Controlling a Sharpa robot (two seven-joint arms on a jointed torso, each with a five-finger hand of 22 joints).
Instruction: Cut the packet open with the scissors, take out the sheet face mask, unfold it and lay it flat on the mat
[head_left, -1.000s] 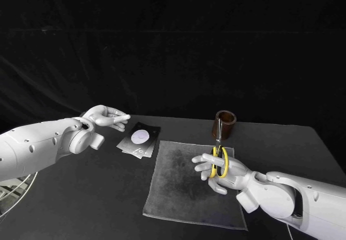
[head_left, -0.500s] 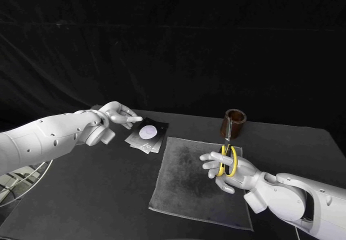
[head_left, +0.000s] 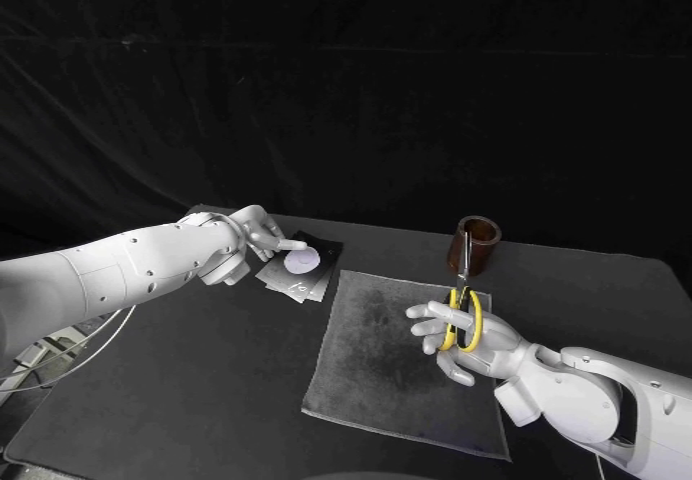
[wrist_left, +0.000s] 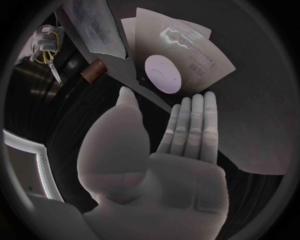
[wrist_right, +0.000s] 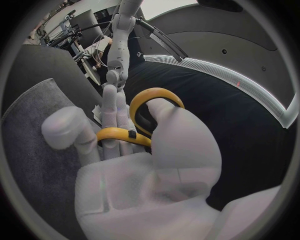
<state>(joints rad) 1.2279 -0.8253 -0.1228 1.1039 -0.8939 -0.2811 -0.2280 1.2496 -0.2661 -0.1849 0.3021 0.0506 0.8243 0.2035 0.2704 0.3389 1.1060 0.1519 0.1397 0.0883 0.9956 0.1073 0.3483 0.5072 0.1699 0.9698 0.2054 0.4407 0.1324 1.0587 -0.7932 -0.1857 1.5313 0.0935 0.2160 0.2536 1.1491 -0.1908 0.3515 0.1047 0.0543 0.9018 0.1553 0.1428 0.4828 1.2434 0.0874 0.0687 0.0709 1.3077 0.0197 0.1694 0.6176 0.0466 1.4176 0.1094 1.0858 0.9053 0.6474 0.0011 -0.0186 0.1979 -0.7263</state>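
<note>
Several dark face-mask packets (head_left: 300, 272) with a white circle lie fanned on the table, left of the grey mat (head_left: 389, 380). In the left wrist view the packets (wrist_left: 178, 50) lie just beyond my left hand's straight fingers. My left hand (head_left: 264, 238) hovers at their left edge, fingers extended, holding nothing; whether it touches them I cannot tell. My right hand (head_left: 472, 345) grips the yellow-handled scissors (head_left: 459, 318) over the mat's right side, blades pointing away towards the brown cup (head_left: 477, 247). The right wrist view shows the scissors' handles (wrist_right: 115, 134) around the fingers of that hand (wrist_right: 156, 165).
The brown cup stands upright beyond the mat's far right corner. The table's right edge (head_left: 666, 300) runs close to my right arm. A cable hangs off the table's left side (head_left: 72, 355).
My left hand has moved in over the packets' left edge and its fingers have straightened. My right hand still holds the scissors in the same way. The camera has shifted slightly.
</note>
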